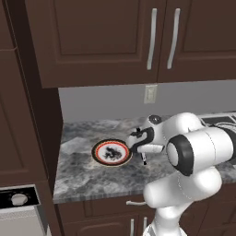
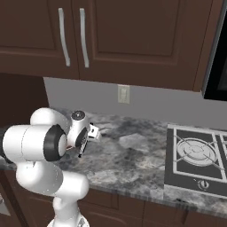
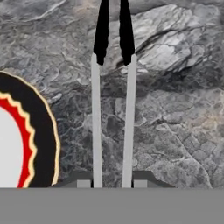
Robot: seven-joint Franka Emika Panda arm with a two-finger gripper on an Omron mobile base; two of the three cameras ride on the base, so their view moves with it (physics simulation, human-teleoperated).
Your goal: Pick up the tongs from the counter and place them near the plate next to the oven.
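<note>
Hand view: tongs [image 3: 112, 109] beside plate [image 3: 26, 140]

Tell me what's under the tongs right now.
Under the tongs is bare grey counter, with the plate just beside them. The gripper holds them; contact with the stone can't be judged.

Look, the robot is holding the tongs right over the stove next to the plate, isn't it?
Not the stove. The gripper holds the tongs over the grey counter, beside the plate; the hand view shows marbled stone under them. In the right base view the black cooktop sits far off to the side, away from the gripper.
</note>
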